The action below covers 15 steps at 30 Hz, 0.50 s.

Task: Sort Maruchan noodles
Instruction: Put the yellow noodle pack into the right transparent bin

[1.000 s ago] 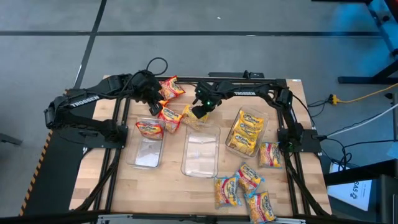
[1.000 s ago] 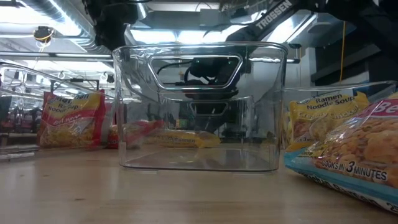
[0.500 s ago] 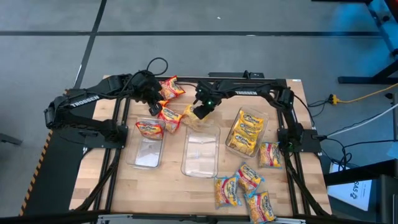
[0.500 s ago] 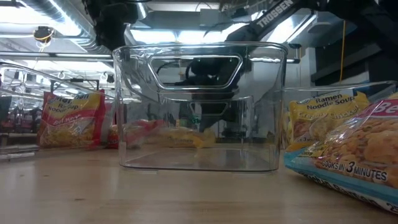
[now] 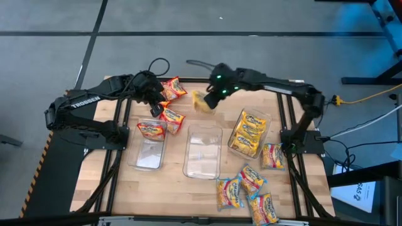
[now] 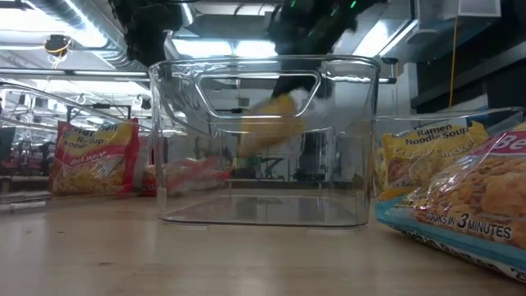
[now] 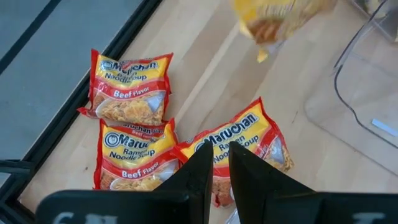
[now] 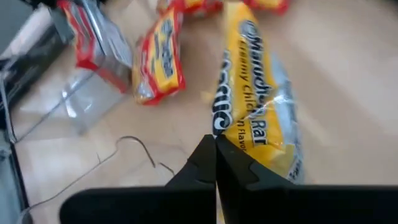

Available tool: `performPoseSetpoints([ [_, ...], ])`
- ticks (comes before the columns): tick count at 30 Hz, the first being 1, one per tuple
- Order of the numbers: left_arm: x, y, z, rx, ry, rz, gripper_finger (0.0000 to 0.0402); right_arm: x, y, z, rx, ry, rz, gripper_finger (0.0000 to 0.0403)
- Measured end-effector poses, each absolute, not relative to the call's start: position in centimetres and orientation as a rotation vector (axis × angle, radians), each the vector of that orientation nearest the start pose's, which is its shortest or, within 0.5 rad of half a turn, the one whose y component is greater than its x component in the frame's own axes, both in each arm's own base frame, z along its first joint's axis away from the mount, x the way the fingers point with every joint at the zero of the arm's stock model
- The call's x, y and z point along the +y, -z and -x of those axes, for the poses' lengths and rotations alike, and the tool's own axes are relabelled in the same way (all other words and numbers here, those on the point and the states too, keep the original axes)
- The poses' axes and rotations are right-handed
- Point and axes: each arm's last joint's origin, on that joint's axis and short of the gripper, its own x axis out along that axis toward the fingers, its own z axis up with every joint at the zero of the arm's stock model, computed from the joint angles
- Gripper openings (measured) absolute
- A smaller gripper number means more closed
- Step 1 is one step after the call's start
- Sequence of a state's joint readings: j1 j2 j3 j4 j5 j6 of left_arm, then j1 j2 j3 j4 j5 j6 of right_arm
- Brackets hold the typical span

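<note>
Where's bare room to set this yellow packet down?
The middle tray is empty, and the left tray is bare except a red packet at its far rim. Bare wood lies near the front-left corner. Crowded: right tray, front-right pile.

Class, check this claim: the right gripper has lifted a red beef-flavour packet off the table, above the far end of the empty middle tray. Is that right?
Not quite. The packet in the right gripper is yellow, marked creamy chicken flavour, as the right wrist view shows. The rest holds: it hangs off the table, above the far end of the empty middle tray.

yellow packet [image 5: 202, 102] lifted, others [image 5: 246, 188] scattered
</note>
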State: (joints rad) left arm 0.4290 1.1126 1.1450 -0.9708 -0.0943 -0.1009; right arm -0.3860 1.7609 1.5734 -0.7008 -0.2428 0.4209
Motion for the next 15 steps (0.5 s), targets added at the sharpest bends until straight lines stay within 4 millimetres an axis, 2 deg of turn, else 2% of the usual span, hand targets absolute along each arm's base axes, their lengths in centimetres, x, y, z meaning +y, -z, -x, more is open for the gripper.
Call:
performPoseSetpoints([
  [3,8.8,-33.3,-19.0,0.852,-0.512,0.246,0.0045,-12.9,-33.3,-32.9,0.785,0.391,-0.616,0.0],
  [7,8.8,-33.8,-21.2,0.706,-0.392,0.249,0.0045,-11.6,-36.6,-28.7,0.781,0.532,-0.55,0.0],
  [11,8.4,-34.0,-24.8,0.538,-0.278,0.215,0.0045,-10.2,-39.0,-24.6,0.785,0.639,-0.53,0.0],
  [15,7.6,-34.1,-28.9,0.343,-0.177,0.168,0.0045,-8.4,-40.0,-22.1,0.822,0.694,-0.515,0.0],
])
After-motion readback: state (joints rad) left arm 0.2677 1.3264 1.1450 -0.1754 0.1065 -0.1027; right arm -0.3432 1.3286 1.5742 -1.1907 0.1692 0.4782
